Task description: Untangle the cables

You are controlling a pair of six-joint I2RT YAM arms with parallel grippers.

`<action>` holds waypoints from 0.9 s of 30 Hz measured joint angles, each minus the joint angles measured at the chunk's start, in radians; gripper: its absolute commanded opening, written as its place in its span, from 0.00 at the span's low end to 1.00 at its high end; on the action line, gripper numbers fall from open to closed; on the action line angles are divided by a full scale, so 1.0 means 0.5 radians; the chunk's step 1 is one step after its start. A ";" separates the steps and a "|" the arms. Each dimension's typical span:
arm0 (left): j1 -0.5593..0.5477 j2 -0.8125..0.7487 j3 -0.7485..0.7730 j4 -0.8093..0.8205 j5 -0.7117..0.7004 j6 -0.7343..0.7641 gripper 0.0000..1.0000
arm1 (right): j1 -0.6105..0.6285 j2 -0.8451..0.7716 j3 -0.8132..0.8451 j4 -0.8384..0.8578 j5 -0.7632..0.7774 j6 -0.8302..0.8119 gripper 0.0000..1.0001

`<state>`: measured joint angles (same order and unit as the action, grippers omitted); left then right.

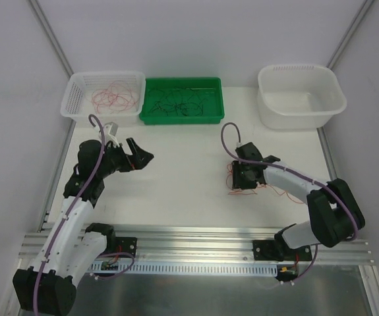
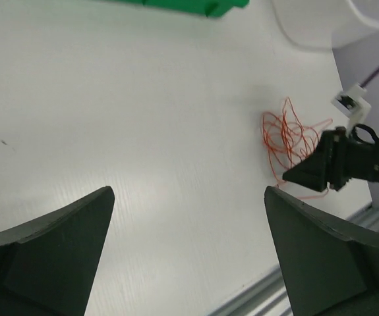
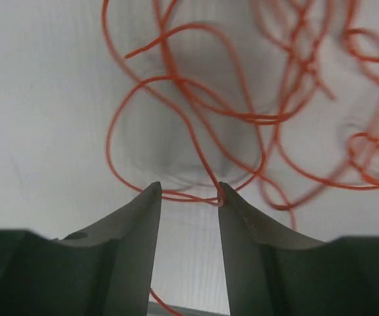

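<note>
The right gripper [image 3: 189,192] stood half-closed, 1 strand of the cables [image 2: 287,137] between its tips unpinched; full closure was needed before lifting, while the left gripper [image 2: 189,192] stood released.

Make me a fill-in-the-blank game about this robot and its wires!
1. The loose wires on the table under the right gripper are ____ in colour.
2. The tray that has the dark wires in it is ____.
3. The left gripper holds nothing, and its fingers are wide ____.

Missing words: orange, green, open.
</note>
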<state>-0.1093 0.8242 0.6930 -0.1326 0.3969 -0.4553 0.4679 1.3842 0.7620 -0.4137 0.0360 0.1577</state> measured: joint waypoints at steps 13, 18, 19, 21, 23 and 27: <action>-0.242 -0.436 -0.570 -0.135 0.104 -0.213 0.99 | 0.929 0.104 0.624 -0.166 0.111 0.016 0.01; -0.248 -0.400 -0.570 -0.134 0.099 -0.230 0.99 | 1.013 0.021 0.887 -0.184 0.108 -0.033 0.01; -0.256 -0.386 -0.567 -0.136 0.097 -0.230 0.99 | 1.010 0.018 0.915 -0.185 0.105 -0.037 0.02; -0.270 -0.355 -0.556 -0.135 0.095 -0.231 0.99 | 1.004 0.026 0.933 -0.185 0.090 -0.042 0.08; -0.300 -0.323 -0.541 -0.135 0.093 -0.234 0.99 | 1.001 0.048 0.932 -0.198 0.056 -0.042 0.35; -0.395 -0.257 -0.512 -0.126 0.079 -0.248 0.99 | 1.003 0.061 0.846 -0.211 0.037 -0.058 0.54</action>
<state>-0.3069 0.6956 0.4370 -0.1955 0.4362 -0.5793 0.9695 1.4147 1.1851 -0.5190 0.0547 0.1287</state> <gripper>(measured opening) 0.991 0.475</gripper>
